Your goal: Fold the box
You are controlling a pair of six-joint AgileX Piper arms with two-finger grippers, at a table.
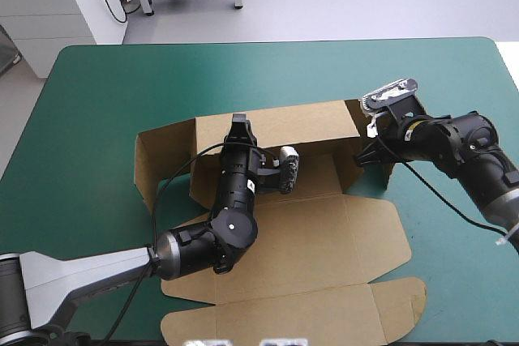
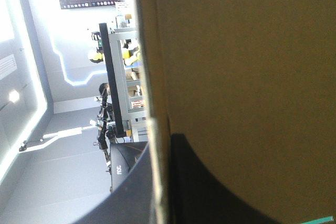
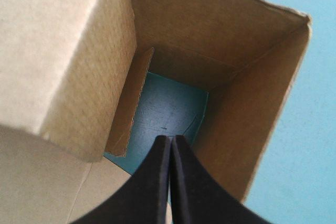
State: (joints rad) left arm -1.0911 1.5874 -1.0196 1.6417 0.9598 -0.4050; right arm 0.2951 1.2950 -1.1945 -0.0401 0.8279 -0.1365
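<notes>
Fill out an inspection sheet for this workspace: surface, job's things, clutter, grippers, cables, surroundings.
surface: table with a teal-green cover, lying flat.
job's things: box, brown, partly formed; far wall and end flaps raised, lid flat toward the near edge.
clutter: nothing seen.
grippers: left gripper shut on the box's far wall; right gripper shut, holding nothing, tip inside the box's raised right corner.
cables: beyond the robot's own, a black one by the white cabinet behind the table.
surroundings: white cabinet and grey metal frame beyond the table's far edge.
</notes>
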